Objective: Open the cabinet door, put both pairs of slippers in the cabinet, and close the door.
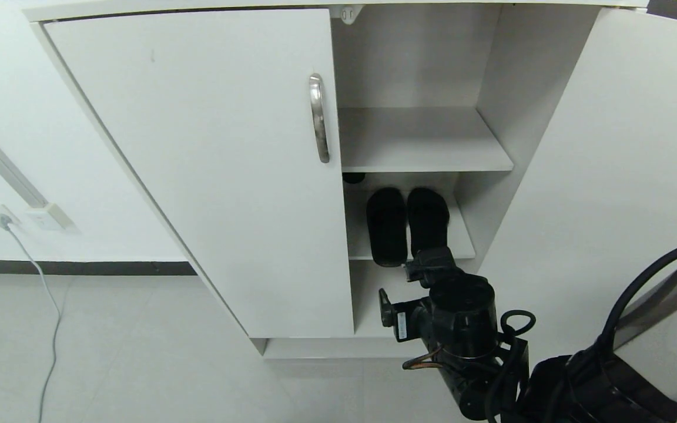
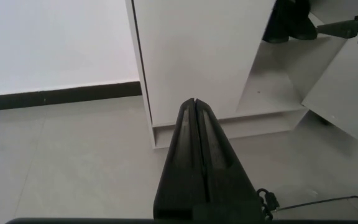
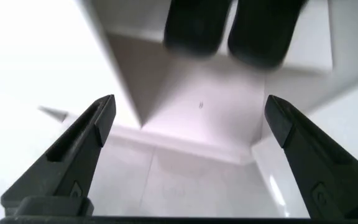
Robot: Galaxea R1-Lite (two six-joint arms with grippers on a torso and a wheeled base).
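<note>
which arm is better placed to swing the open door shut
Right, likely. The right hand is open, just in front of the slippers, with the open door on its side. The left hand is shut, low, facing the closed door.

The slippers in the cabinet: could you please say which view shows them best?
The head view: the slippers lie side by side on the shelf, nearly whole, one heel hidden behind the right hand. The right wrist view catches their heel ends; the left wrist view, a dark sliver beyond the door.
</note>
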